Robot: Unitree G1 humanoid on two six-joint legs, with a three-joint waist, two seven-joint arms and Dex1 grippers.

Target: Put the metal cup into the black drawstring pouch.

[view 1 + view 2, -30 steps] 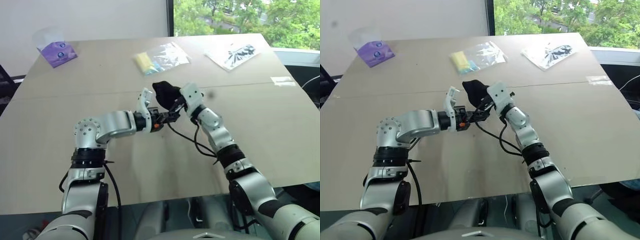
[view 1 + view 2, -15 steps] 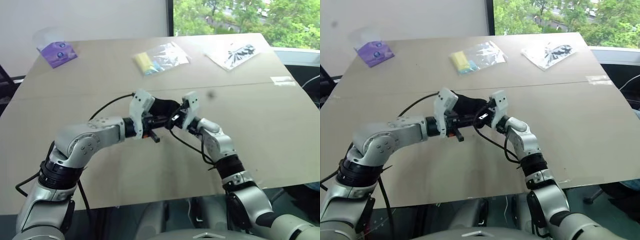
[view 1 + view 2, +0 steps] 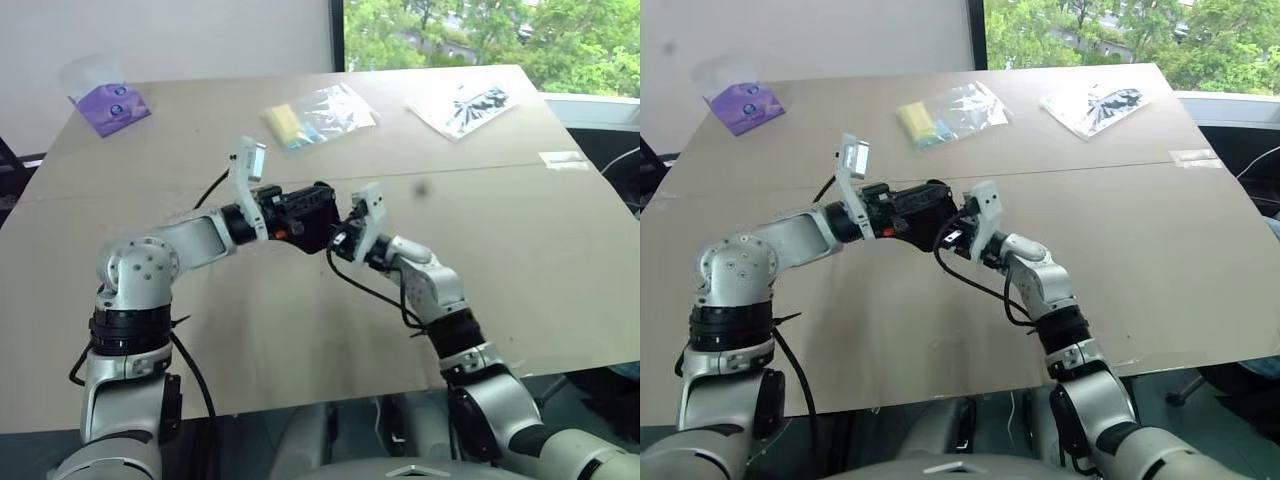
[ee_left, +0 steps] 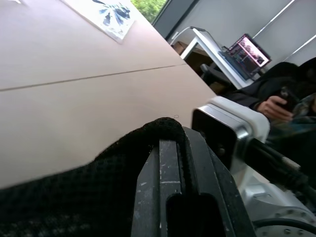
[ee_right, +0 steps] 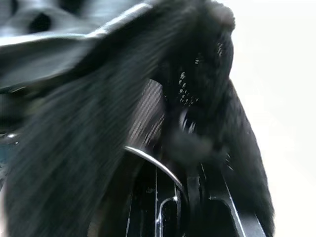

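Note:
The black drawstring pouch [image 3: 312, 213] hangs above the middle of the table, between both grippers. My left gripper [image 3: 298, 214] is shut on its left side; black mesh fabric [image 4: 98, 187] drapes over one of its fingers [image 4: 168, 192]. My right gripper [image 3: 341, 240] is shut on the metal cup inside the pouch's right end, close against the left one. In the right wrist view the pouch [image 5: 98, 123] surrounds the fingers. A thin shiny curved edge [image 5: 153, 165] inside it looks like the metal cup's rim; the rest of the cup is hidden.
At the table's far side lie a purple packet in clear plastic [image 3: 112, 103], a clear bag with a yellow item [image 3: 310, 118] and a clear bag with a dark item [image 3: 465, 108]. A seated person holding a phone [image 4: 281, 96] is beyond the table's right.
The left wrist has rolled and the left hand has risen, carrying the pouch up and left. The right hand has followed, drawing back and left, still gripping the cup inside the pouch.

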